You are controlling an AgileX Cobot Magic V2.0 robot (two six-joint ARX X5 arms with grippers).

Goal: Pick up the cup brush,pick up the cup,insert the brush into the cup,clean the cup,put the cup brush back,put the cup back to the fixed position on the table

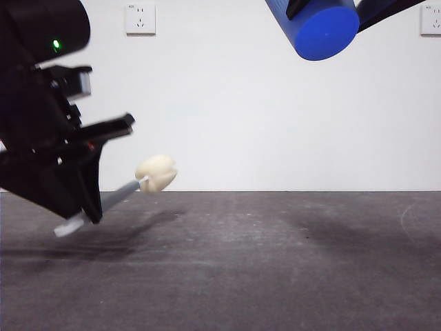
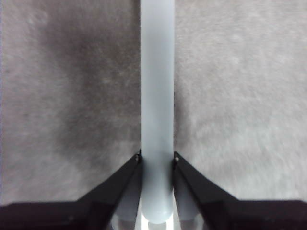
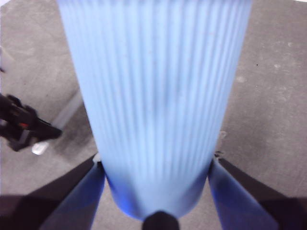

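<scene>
One brush, one cup, two grippers.
One cup brush, one blue cup, two grippers, the left gripper and the right gripper, one surface, and two wall sockets.

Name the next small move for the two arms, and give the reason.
Probably lower the cup brush to the table and let it go. The left gripper grips the brush handle low over the table, its sponge head free in the air; the right gripper holds the cup high and tilted. The two are far apart, so nothing is inserted.
</scene>
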